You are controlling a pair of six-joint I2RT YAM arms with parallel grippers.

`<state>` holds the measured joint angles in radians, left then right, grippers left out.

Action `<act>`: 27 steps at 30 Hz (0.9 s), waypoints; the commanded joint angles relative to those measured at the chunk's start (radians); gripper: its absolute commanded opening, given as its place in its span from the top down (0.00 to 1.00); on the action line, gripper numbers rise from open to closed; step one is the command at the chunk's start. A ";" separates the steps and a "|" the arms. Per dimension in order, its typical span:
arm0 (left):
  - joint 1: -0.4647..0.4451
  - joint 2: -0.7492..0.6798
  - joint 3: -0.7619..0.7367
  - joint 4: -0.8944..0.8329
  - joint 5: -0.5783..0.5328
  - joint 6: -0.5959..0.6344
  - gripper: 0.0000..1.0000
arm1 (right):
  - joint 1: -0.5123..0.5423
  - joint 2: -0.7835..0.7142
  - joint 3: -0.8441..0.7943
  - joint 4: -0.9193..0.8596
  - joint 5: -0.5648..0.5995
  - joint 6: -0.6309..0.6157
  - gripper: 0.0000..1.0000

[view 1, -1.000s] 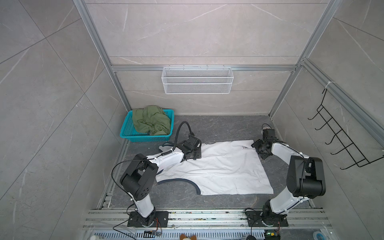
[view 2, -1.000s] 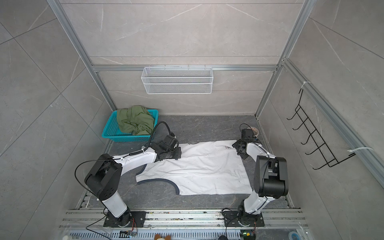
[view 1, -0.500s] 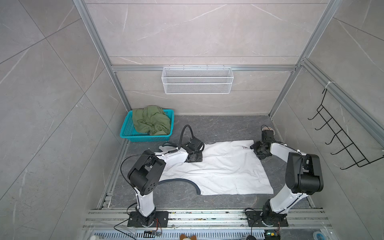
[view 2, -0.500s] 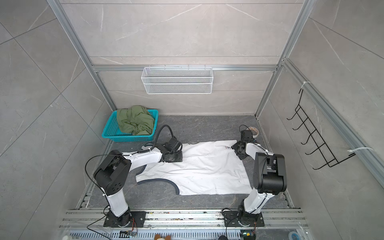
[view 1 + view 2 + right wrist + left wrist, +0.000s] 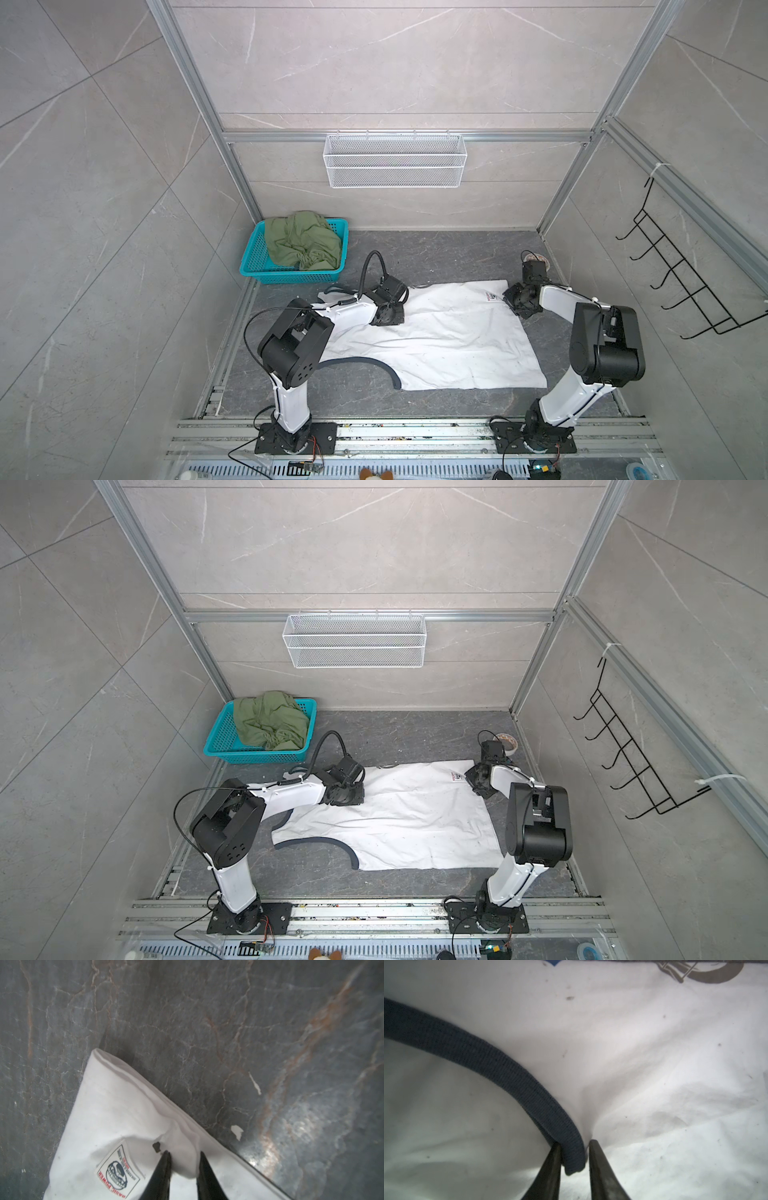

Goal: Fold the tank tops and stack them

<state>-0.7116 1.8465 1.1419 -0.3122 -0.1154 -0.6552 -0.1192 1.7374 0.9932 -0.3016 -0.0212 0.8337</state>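
The white tank top [image 5: 449, 336] lies spread flat on the dark tabletop [image 5: 436, 253] between the two arms, hem toward the right arm and dark-edged armholes toward the left. The left gripper [image 5: 574, 1158] is closed on the dark trim [image 5: 483, 1057] along the shirt's far edge, with the ribbed band pinched between its fingers. The right gripper [image 5: 182, 1167] is closed on a pucker of cloth at the far hem corner, just beside the small sewn label [image 5: 118, 1172]. This looks like the start of the first fold, carrying the far long edge over to the near one. To do it well, both arms should rise together only enough to clear the cloth, hold the edge lightly taut between them, travel at one pace, and lay edge on edge before letting go. The left hold is on the narrow trim alone and may slip. At the hem I cannot tell whether both layers are caught, and one layer would drag the fold crooked. The left forearm lies over the shoulder part of the shirt and could snag it. The green tank top [image 5: 301, 241] sits bunched in the teal basket [image 5: 291, 276] at the far left, well apart and not yet touched. A roll of tape [image 5: 508, 742] rests near the right gripper at the far right. The wire shelf [image 5: 395, 160] and hook rack [image 5: 681, 282] hang on the walls, clear of the work.
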 commanded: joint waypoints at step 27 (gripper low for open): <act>-0.010 -0.169 -0.056 -0.006 -0.059 0.005 1.00 | 0.012 -0.145 -0.052 -0.058 0.155 -0.014 0.97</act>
<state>-0.7181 1.7103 1.1023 -0.3065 -0.1486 -0.6548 -0.1085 1.6238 0.9707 -0.3248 0.0811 0.8104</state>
